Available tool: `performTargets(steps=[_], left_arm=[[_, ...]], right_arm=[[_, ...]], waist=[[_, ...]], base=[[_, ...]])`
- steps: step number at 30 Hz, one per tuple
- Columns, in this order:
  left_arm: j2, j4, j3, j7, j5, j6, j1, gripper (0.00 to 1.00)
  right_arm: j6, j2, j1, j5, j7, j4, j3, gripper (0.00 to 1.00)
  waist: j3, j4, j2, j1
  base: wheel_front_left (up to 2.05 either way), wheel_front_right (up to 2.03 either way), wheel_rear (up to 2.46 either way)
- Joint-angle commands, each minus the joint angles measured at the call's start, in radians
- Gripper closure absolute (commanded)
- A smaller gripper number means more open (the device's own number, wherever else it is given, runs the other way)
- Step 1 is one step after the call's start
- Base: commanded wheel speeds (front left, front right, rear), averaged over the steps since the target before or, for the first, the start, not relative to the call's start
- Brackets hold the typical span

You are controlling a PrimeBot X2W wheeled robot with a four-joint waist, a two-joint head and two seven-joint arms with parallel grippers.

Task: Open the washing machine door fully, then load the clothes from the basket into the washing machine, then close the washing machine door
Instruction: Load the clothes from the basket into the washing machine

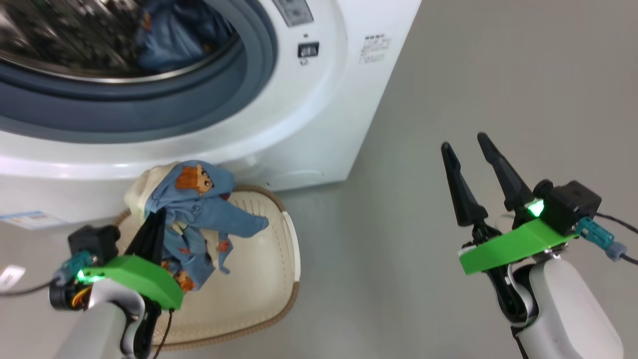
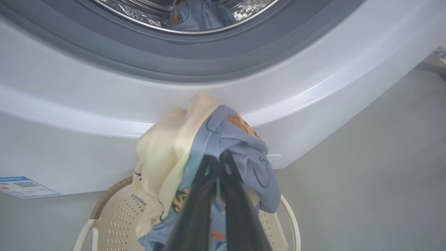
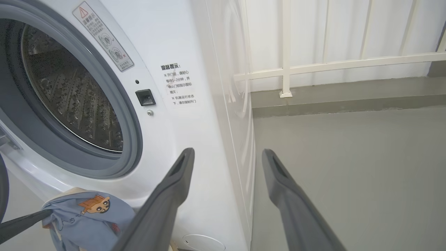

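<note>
From the head view, we see the left claw clenched on the clothes, a light blue bundle with orange-brown cartoon figures and a cream piece behind it, lifted above the rear edge of the basket. The basket stands on the floor, close against the lower front of the washing machine. Inside the drum, behind the grey gasket, lies a blue garment. The right claw hangs over bare floor off the machine's right corner, released, its fingers spread and holding nothing. In the left wrist view, the two dark fingers are pressed together on the blue fabric, with the cream piece draped to one side, just below the curved white front of the machine; a blue label sticker sits at the machine's lower edge. In the right wrist view, the spread fingers frame the machine's front corner, and the bundle hangs low before the opening. A white railing runs along the far edge of the floor.
</note>
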Motion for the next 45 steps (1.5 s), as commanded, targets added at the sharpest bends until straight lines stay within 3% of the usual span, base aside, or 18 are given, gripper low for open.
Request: performTargets(steps=[1, 14, 23, 45], left_arm=[[0.025, -0.053, 0.053, -0.013, 0.012, 0.013, 0.029, 1.00], [-0.003, -0.334, 0.162, -0.013, 0.065, 0.062, 0.205, 1.00], [-0.015, -0.483, 0.188, -0.013, 0.093, 0.092, 0.282, 1.00], [-0.052, -0.554, 0.193, -0.014, 0.111, 0.094, 0.307, 1.00]], right_arm=[[0.002, -0.007, 0.028, 0.003, -0.005, -0.018, 0.017, 0.00], [0.002, -0.031, 0.102, 0.006, -0.005, -0.007, -0.003, 0.00], [0.002, -0.045, 0.120, 0.005, -0.005, -0.009, -0.006, 0.00], [0.002, -0.076, 0.130, 0.003, -0.005, -0.010, 0.004, 0.00]], waist=[[-0.075, 0.031, -0.0001, 0.0000], [-0.188, 0.063, -0.0001, 0.0000], [-0.230, 0.084, -0.0001, 0.0000], [-0.257, 0.092, -0.0001, 0.0000]], base=[[0.00, 0.00, 0.00], [0.00, 0.00, 0.00], [0.00, 0.00, 0.00], [0.00, 0.00, 0.00]])
